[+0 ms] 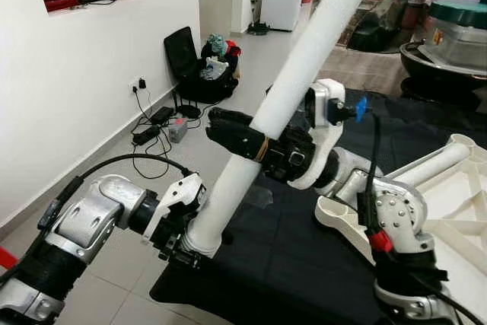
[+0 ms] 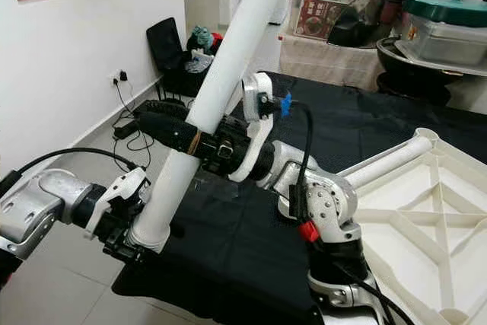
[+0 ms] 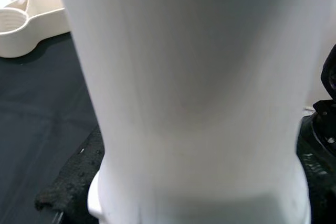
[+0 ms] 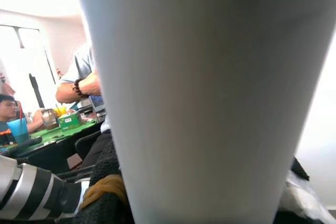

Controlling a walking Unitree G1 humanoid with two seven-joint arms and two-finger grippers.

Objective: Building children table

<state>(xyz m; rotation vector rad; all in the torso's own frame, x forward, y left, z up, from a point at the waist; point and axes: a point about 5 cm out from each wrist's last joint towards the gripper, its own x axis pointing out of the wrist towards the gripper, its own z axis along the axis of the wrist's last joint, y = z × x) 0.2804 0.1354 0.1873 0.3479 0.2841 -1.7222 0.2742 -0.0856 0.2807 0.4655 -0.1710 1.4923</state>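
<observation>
Both grippers clamped on white table leg (image 1: 297, 74), left gripper (image 1: 181, 235) at near end, right gripper (image 1: 255, 142) mid-shaft, left of upturned tabletop (image 1: 464, 188); tilted leg likely to slip.

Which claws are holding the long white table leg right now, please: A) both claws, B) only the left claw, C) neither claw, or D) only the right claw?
A: the left claw grips the white table leg near its lower end, while the right claw clamps around it partway up.
</observation>
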